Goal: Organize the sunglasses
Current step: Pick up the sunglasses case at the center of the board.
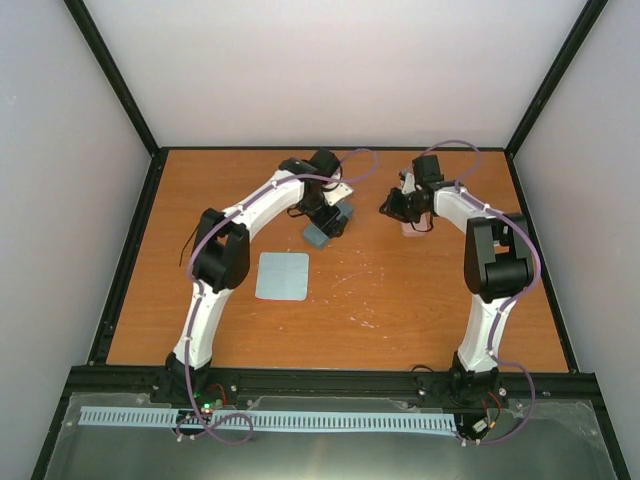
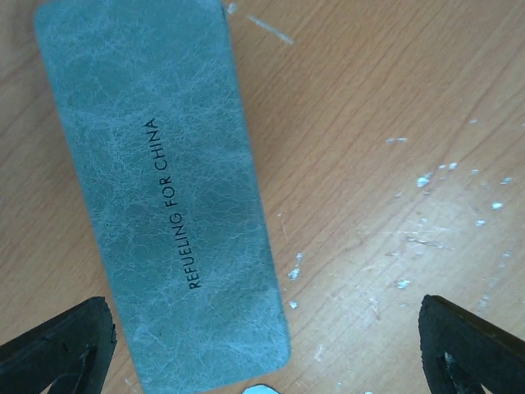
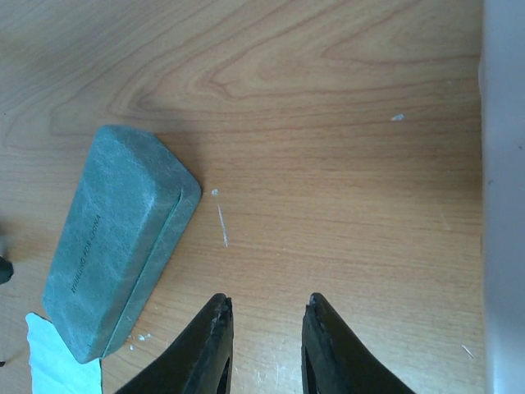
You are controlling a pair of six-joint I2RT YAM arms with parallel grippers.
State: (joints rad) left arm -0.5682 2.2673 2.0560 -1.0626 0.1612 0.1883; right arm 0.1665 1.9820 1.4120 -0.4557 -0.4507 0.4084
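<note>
Left gripper point(image 2: 264, 316) wide apart over grey case point(image 2: 156, 189); right gripper point(image 3: 267, 302) barely apart, empty. Likely best: straddle case's narrow width squarely, then close.

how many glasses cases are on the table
2. The blue-grey case lies ahead of the left claw; what looks like a pink case is mostly hidden under the right claw. Others may be hidden.

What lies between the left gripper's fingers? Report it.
The end of the blue-grey case, close to one finger, then bare table; seen in the left wrist view.
</note>
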